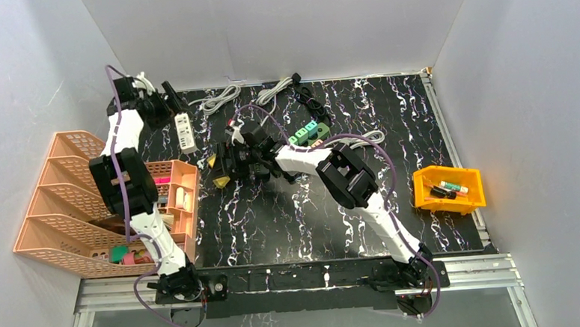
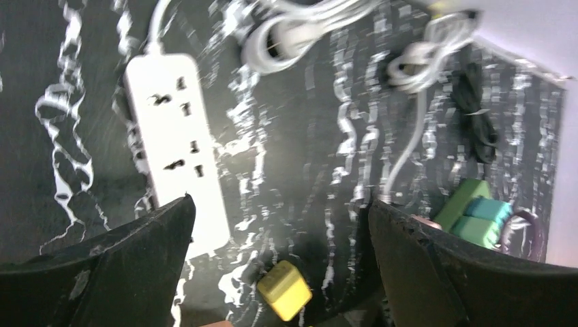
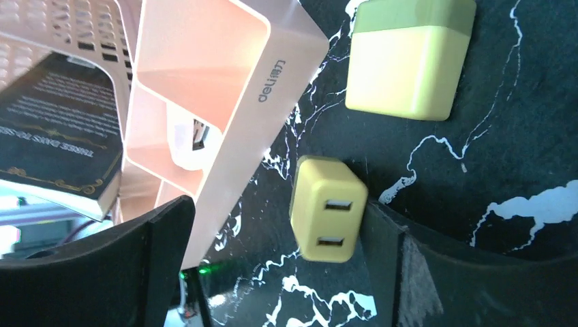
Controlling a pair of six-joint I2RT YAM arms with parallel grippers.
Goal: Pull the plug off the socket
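Note:
The white power strip socket (image 2: 177, 150) (image 1: 186, 131) lies flat at the far left of the table with nothing plugged into it. A small yellow plug (image 3: 327, 208) with two USB ports lies on the table, apart from the strip. It sits between my right gripper's open fingers, against the right-hand finger (image 3: 436, 272). A larger yellow-green cube (image 3: 409, 58) lies just beyond it. My right gripper (image 3: 279, 231) (image 1: 227, 167) holds nothing. My left gripper (image 2: 279, 225) (image 1: 173, 102) hovers open high above the strip's far end.
A pink desk organiser (image 3: 225, 88) (image 1: 180, 195) stands close to the left of the plug, with a pink file rack (image 1: 57, 213) beyond it. Coiled white cables (image 1: 224, 98), a black cable (image 1: 310, 99) and green adapters (image 1: 306, 133) lie at the back. An orange bin (image 1: 448, 189) sits at the right.

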